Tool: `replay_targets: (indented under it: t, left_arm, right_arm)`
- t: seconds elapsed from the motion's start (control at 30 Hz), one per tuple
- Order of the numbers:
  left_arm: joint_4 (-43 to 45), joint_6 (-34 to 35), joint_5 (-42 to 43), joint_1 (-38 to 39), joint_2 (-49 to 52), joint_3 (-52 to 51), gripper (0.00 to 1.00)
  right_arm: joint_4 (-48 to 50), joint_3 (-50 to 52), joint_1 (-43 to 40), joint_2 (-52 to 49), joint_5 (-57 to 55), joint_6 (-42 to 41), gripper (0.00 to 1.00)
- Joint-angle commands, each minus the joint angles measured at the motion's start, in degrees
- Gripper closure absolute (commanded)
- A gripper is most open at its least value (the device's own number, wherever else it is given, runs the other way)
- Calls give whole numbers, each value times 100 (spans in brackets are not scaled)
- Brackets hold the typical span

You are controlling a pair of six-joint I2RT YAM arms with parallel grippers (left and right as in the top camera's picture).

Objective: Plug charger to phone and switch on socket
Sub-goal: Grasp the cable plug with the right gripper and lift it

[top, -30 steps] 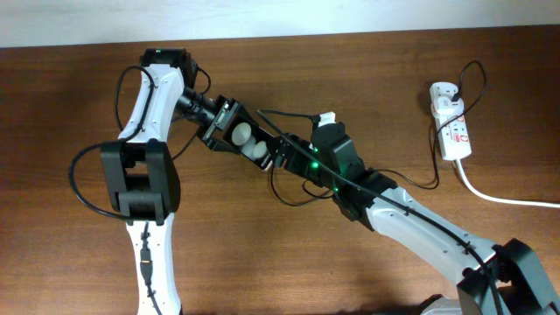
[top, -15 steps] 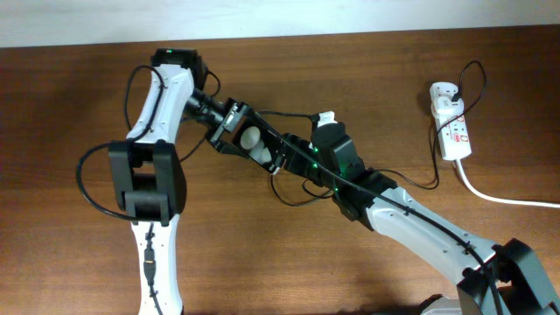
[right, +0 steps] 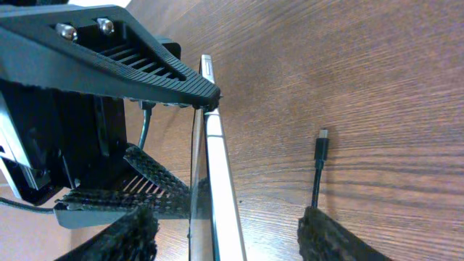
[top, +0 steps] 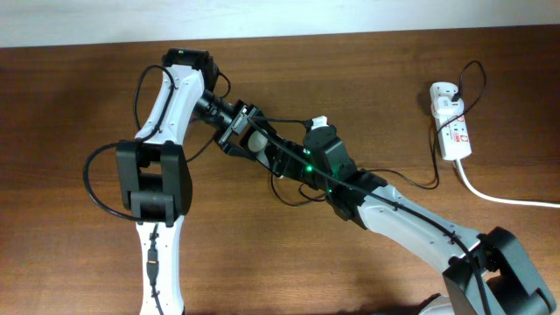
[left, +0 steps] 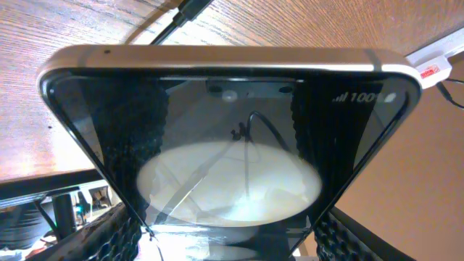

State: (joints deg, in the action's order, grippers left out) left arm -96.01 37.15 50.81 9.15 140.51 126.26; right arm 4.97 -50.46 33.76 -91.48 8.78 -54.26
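The phone (top: 256, 141) is held off the table, tilted on edge, by my left gripper (top: 245, 131), which is shut on its two long sides. In the left wrist view the phone's glossy screen (left: 232, 145) fills the frame between the fingers (left: 109, 232). My right gripper (top: 282, 157) is open, its fingers (right: 127, 235) on either side of the phone's thin edge (right: 214, 167) without touching it. The charger's plug tip (right: 321, 141) lies on the wood just right of the phone, beside my right finger. Its thin cable (top: 426, 185) runs to the socket (top: 451, 122) at the far right.
The socket's thick white cord (top: 507, 199) leaves toward the right edge. The power strip also shows in the left wrist view (left: 435, 61). Robot cables loop around both arms near the table's middle. The brown wooden table (top: 70, 262) carries nothing else.
My left arm has swung to the right and carried the phone toward the right gripper, tipping it more on edge. The right gripper has barely moved.
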Motion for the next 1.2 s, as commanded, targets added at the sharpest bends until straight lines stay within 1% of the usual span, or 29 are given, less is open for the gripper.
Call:
replay_targets:
  t: [0.0,0.13,0.33,0.47,0.53,0.6,0.83,0.87,0.9,0.97,1.03,1.17]
  left_arm:
    - [-28,42,238,9,-26,20,98]
    - [-28,42,240,9,-26,22,97]
    - [-31,39,238,9,-26,22,97]
    - [-31,39,238,9,-26,20,97]
    - [-31,39,238,9,-26,20,94]
    - [-31,39,238,9,-26,20,94]
    - [-31,39,238,9,-26,20,91]
    - [-31,39,238,9,-26,20,91]
    - [-31,39,238,9,-26,20,91]
    - [-31,39,238,9,-26,22,88]
    - [-31,39,238,9,-26,20,85]
    - [-31,39,238,9,-26,22,77]
  right_arm:
    - [39,-98,46,-74,-109,42,44]
    - [42,-98,48,-74,-109,42,55]
    - [46,-98,46,-74,-109,39,68]
    - [46,-98,46,-74,-109,39,71]
    - [46,-98,46,-74,-109,39,72]
    - [46,-98,46,-74,-109,39,76]
    - [48,-98,46,-74,-109,39,78]
    - [48,-98,46,-74,-109,39,79]
    - [68,-98,46,-74,-109,39,82]
    - [114,-98,46,-74,-107,39,85]
    - [162,-98,46,-72,-107,39,92]
    - [173,-98,46,-72,-85,39,96]
